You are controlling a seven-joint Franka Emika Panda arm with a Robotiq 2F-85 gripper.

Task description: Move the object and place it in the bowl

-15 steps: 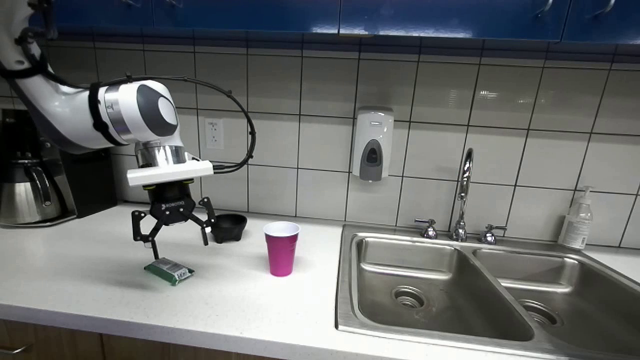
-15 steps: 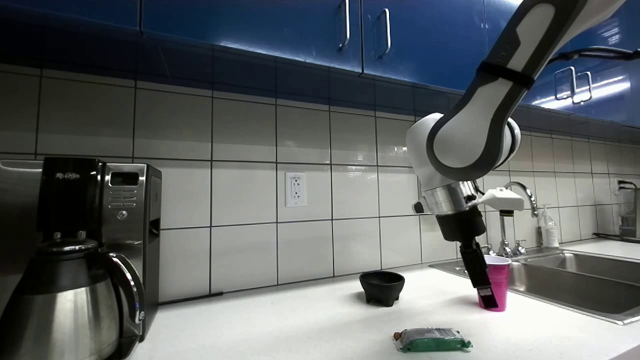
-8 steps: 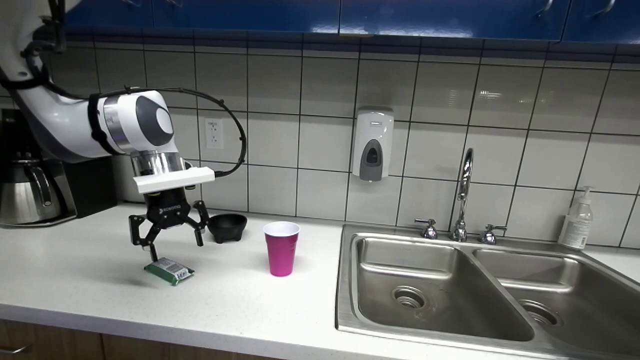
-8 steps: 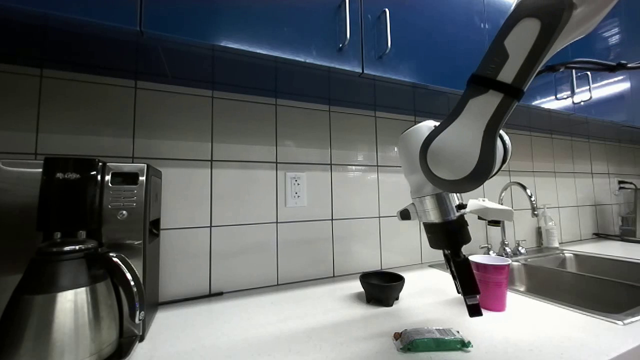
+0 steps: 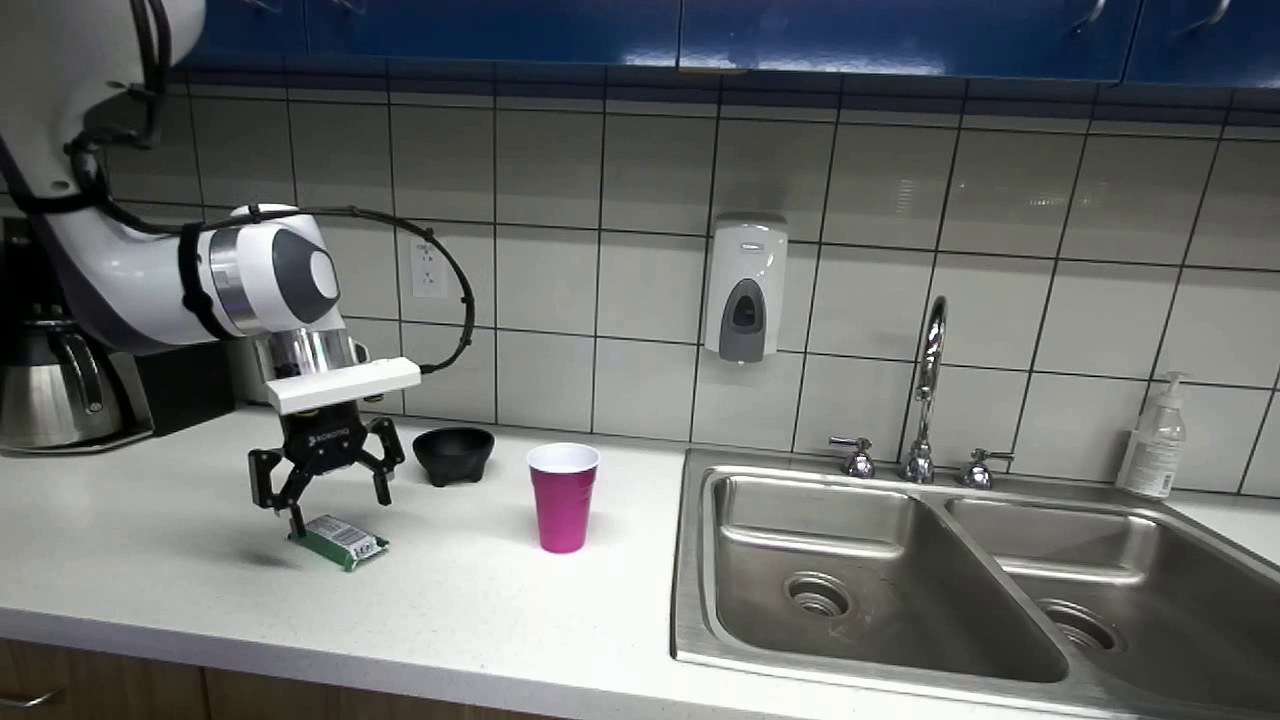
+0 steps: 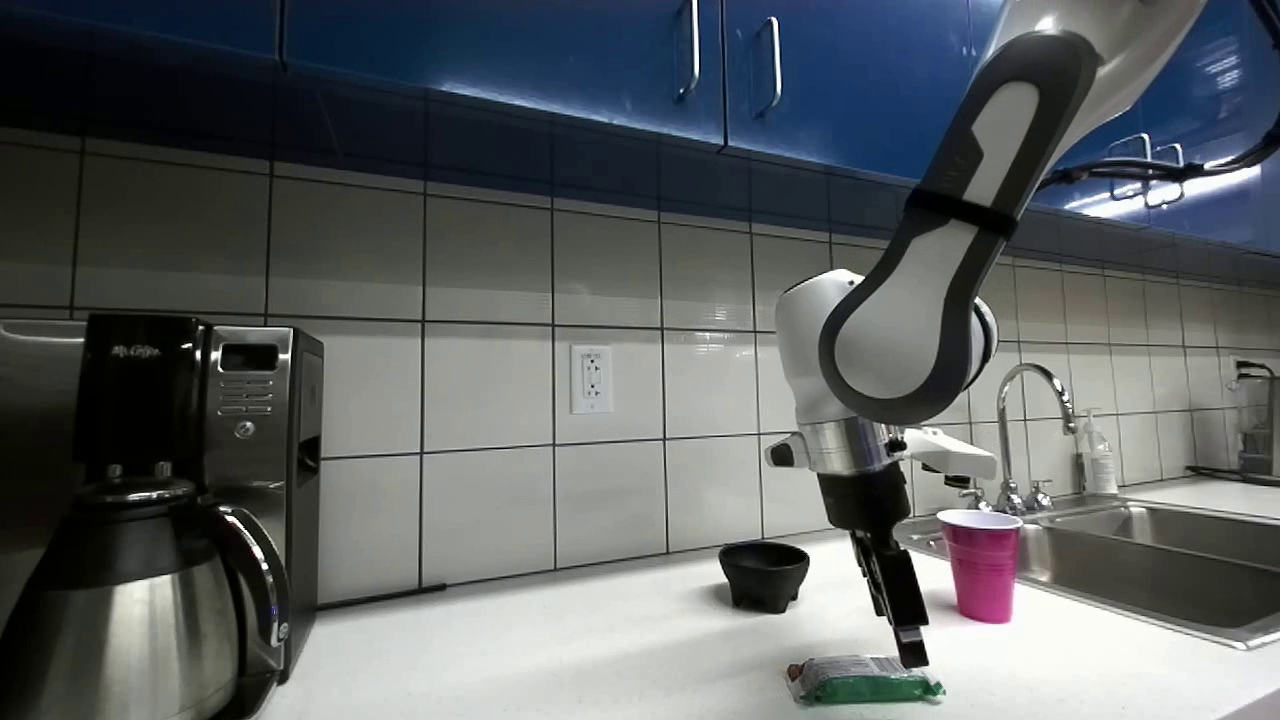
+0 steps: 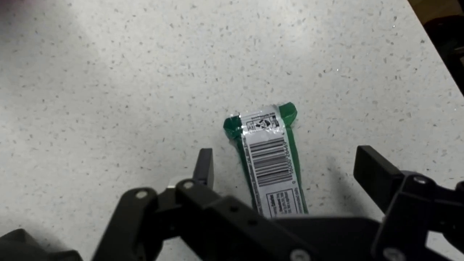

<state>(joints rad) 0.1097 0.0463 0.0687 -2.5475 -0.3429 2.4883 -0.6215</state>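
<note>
The jaws of the gripper (image 7: pixel 284 165) are set wide apart, with nothing pinched. The step in hand is judged to be the approach to the grasp; next, a small lowering appears to be called for, with the gap centred before the jaws are brought together. In the wrist view the packet (image 7: pixel 272 163) — green, with a pale barcoded panel — is seen at mid-frame between the two fingertips (image 7: pixel 204 168), apart from both and nearer the one at frame left; its lower end is hidden by the gripper. A pinch across its narrow width is judged to be offered. In an exterior view the packet is found flat on the counter (image 5: pixel 480 630) at lower left, its left end overlapped by one fingertip; whether contact is made there cannot be told. Farther out, the black bowl (image 6: pixel 765 585) is placed below and right of centre in an exterior view, to the upper left of the packet and apart from it; the transfer is not yet made. Toward the right edge of that frame the pink cup (image 6: pixel 983 565) is shown upright.
</note>
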